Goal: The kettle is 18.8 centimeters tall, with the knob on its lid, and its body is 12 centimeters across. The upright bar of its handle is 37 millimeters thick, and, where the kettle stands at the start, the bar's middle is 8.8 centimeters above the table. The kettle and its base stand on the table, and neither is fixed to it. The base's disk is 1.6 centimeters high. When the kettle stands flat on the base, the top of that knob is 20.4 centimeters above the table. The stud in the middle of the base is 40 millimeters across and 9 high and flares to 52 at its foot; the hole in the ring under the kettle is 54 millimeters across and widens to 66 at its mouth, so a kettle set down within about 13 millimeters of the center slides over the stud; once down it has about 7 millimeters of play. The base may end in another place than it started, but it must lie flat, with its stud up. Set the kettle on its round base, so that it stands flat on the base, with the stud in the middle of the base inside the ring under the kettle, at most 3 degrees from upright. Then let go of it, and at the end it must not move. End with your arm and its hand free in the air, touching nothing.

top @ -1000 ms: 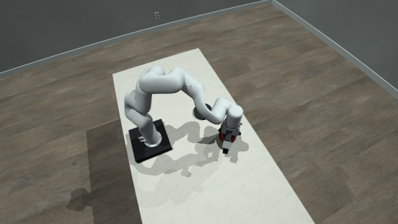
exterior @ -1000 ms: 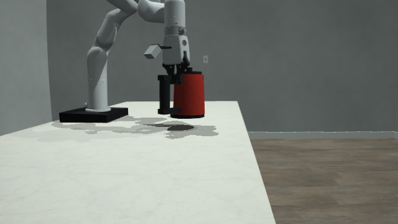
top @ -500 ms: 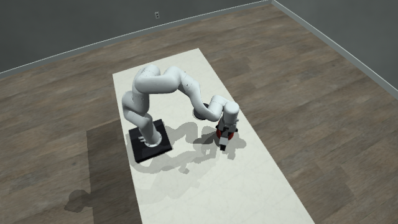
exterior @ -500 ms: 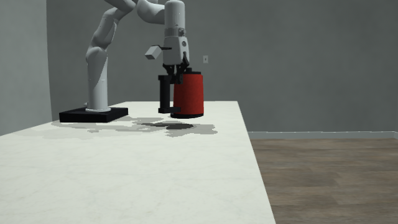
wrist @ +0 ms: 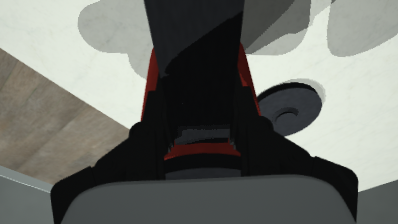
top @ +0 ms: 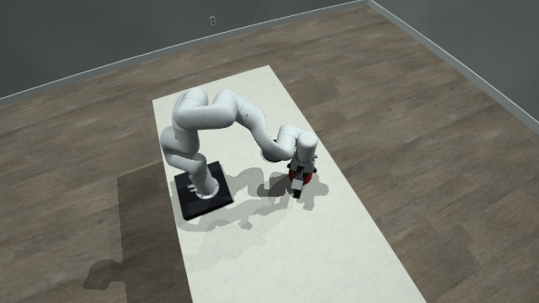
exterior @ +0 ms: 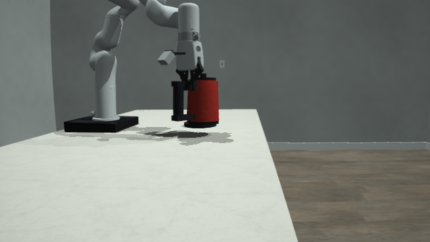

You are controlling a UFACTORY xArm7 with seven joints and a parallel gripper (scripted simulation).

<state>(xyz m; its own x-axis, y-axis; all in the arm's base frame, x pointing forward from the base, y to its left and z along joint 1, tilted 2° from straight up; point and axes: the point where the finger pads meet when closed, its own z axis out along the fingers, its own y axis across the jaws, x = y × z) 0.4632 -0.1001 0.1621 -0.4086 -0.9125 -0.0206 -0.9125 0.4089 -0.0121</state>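
My gripper (exterior: 189,83) (top: 300,178) (wrist: 199,85) is shut on the black upright handle (exterior: 178,101) (wrist: 200,50) of the red kettle (exterior: 202,101) (top: 309,179) (wrist: 152,85). The kettle hangs upright a little above the white table (exterior: 134,188) (top: 261,252) (wrist: 45,35), its black bottom ring (exterior: 201,124) clear of the top. The round dark base (wrist: 306,102) (top: 269,160) lies flat on the table beside the kettle, its stud (wrist: 288,116) up. In the top view the forearm hides most of the base. In the exterior view I cannot see the base.
The arm's black mounting plate (top: 202,191) (exterior: 101,124) sits on the table to one side of the kettle. The table's long edge (exterior: 269,148) is close to the kettle, with wooden floor (wrist: 45,120) beyond it.
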